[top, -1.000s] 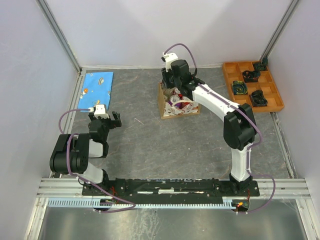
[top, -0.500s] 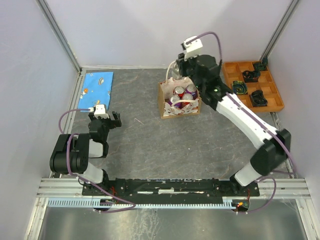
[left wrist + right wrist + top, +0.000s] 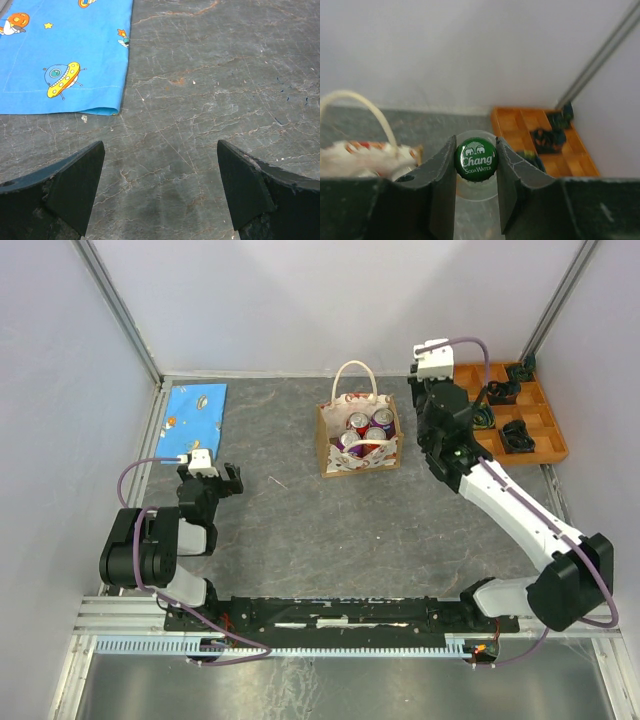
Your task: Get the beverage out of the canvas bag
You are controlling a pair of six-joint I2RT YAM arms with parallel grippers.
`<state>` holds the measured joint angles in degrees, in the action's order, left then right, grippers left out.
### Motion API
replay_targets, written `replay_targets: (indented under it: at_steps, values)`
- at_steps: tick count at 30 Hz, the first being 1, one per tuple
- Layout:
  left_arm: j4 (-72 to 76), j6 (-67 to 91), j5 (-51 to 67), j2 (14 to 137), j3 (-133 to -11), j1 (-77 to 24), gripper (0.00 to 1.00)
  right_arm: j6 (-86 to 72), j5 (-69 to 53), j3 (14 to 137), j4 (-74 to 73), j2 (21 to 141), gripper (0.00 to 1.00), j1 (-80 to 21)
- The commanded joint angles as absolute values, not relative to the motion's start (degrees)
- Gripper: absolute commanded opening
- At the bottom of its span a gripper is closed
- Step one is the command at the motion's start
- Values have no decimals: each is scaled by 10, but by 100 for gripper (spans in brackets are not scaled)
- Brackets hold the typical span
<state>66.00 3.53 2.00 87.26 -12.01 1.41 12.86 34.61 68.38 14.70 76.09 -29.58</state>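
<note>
The left hand (image 3: 160,152) rests spread wide beside the blue cloth (image 3: 60,55), keeping clear. The canvas bag (image 3: 365,463) stands mid-counter. To its right, the right hand (image 3: 476,150) pinches a green-capped bottle (image 3: 476,160) by the neck, so the bottle hangs outside the bag.

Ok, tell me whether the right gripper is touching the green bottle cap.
Touching. In the right wrist view the right gripper pinches the green bottle cap, both fingers flat against its sides, no gap.
</note>
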Motion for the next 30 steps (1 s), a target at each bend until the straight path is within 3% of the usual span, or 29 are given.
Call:
replay_targets:
  at_steps: [1,7,13,23,30]
  values:
    - [677,11,16,869,-133,11,99,65,393,631,191,709,0,-266]
    - [677,11,16,869,-133,11,99,-21,377,542,144,674,0,-242]
    - [677,11,16,870,-133,11,99,-50,362,491,189,690,0,-202]
    - [678,11,16,870,-133,11,99,-120,261,538,247,813,0,-151]
    - [677,11,15,870,-133,11,99,-179,86,600,253,894,0,-151]
